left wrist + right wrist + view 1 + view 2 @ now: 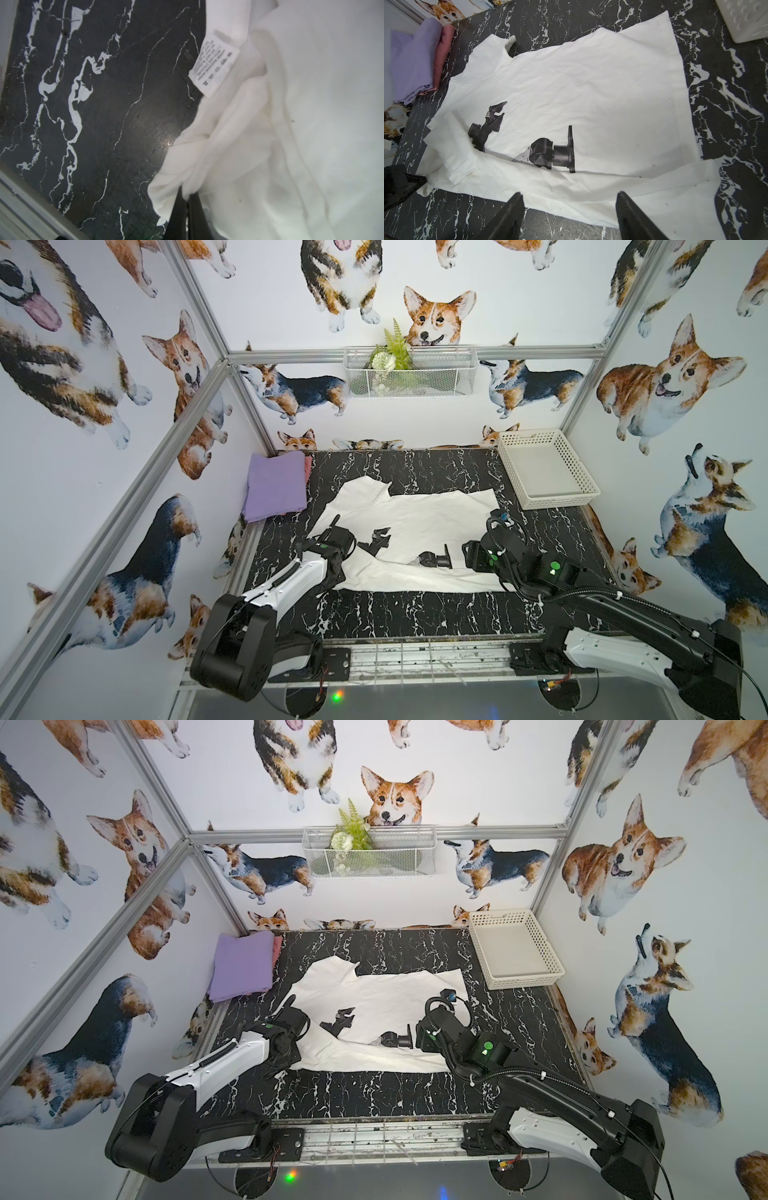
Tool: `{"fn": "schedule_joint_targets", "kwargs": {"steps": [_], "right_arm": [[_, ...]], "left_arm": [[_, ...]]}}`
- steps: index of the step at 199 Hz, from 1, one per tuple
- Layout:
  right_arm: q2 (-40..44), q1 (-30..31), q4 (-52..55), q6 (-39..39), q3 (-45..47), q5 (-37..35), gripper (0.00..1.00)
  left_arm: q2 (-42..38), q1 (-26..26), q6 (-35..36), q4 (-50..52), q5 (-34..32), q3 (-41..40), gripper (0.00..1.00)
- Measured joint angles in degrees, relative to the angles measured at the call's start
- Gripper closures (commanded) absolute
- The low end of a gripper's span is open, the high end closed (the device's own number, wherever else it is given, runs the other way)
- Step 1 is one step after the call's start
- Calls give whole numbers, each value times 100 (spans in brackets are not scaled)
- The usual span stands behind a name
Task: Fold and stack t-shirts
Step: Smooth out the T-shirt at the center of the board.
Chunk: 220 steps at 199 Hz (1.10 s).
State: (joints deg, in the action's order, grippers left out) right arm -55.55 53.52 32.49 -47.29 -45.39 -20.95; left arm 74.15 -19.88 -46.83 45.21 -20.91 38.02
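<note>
While the left claw pinches a seemingly thin bunch of the white robot-print t-shirt spread on the surface and the right claw gapes empty, lifting could slip or skew it.

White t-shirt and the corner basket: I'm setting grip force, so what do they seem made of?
The white t-shirt: soft matte cloth, probably cotton knit; it creases, folds over itself and carries a sewn care label. The basket: rigid off-white plastic by the look, smooth-faced; its walls hold an even moulded grid of holes.
</note>
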Motion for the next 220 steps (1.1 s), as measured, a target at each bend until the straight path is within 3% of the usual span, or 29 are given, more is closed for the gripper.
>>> {"fn": "schedule_joint_targets", "kwargs": {"steps": [37, 60, 94, 109, 120, 129, 183, 220], "right_arm": [[90, 0, 4, -48, 42, -7, 27], [94, 0, 22, -50, 44, -9, 27], [52, -4, 33, -63, 44, -11, 26], [72, -4, 50, -63, 39, -31, 27], [116, -7, 83, -63, 39, -48, 26], [149, -20, 94, -63, 39, -68, 26], [-57, -81, 173, -98, 31, -133, 26], [-455, -577, 195, -181, 227, 219, 26]], "left_arm": [[24, 70, 455, 579, -339, 1237, 100], [271, 122, 885, 1038, -964, 2184, 100], [409, 343, 1303, 1445, -1279, 2256, 100], [442, 448, 1429, 1506, -1257, 2203, 61], [452, 525, 1467, 1561, -1239, 2203, 25], [446, 590, 1469, 1598, -1176, 2203, 19], [-109, 975, 1488, 1613, -317, 2076, 20], [-37, 1082, 1569, 1484, 15, 2057, 23]]}}
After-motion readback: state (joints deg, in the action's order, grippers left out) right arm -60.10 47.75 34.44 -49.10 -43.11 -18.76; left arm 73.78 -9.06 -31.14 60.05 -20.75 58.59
